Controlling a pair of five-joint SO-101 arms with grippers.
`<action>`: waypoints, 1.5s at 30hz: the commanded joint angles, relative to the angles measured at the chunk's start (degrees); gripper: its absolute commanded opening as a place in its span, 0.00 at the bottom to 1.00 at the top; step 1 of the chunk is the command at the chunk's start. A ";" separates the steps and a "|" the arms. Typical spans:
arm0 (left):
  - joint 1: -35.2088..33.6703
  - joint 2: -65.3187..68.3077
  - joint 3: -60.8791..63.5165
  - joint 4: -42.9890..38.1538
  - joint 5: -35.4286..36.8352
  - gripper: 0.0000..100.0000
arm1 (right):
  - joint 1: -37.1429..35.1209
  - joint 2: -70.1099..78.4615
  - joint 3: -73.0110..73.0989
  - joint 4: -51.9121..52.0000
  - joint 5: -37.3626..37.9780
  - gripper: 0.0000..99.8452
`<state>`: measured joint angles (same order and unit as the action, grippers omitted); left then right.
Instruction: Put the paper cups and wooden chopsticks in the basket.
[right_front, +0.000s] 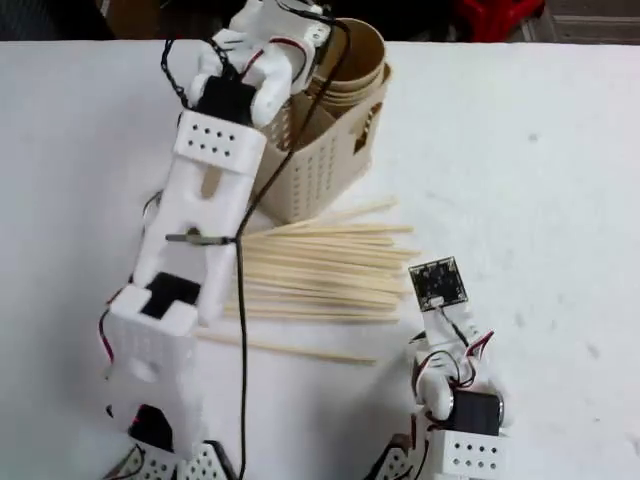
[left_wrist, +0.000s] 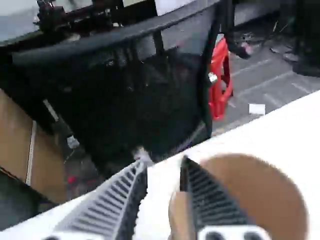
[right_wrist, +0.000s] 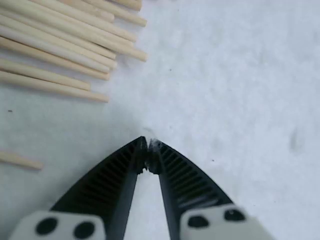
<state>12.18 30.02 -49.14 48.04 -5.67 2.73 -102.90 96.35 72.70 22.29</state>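
A cream slatted basket stands at the back centre with brown paper cups stacked inside. My left arm stretches over it. In the left wrist view my left gripper is open, one finger at the rim of the top paper cup, the gap wider than the cup wall. A pile of wooden chopsticks lies mid-table in front of the basket, and one stray stick lies nearer the front. My right gripper is shut with nothing in it, low over bare table just beside the chopstick ends.
The white table's far edge runs just behind the basket; beyond it are a black mesh chair and a red stool. A black cable hangs along my left arm. The table's right half is open room.
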 joint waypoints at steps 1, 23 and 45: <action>-0.48 4.62 -7.56 1.49 0.62 0.13 | 0.66 -0.40 0.44 0.13 0.35 0.02; 0.04 6.55 -24.09 18.20 0.62 0.13 | 0.66 -0.40 0.44 0.13 0.35 0.02; -32.40 -29.85 3.60 54.07 -36.22 0.11 | 0.66 -0.40 0.44 0.13 0.35 0.02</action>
<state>-16.66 8.84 -67.52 102.46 -28.26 2.73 -102.90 96.35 72.70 22.29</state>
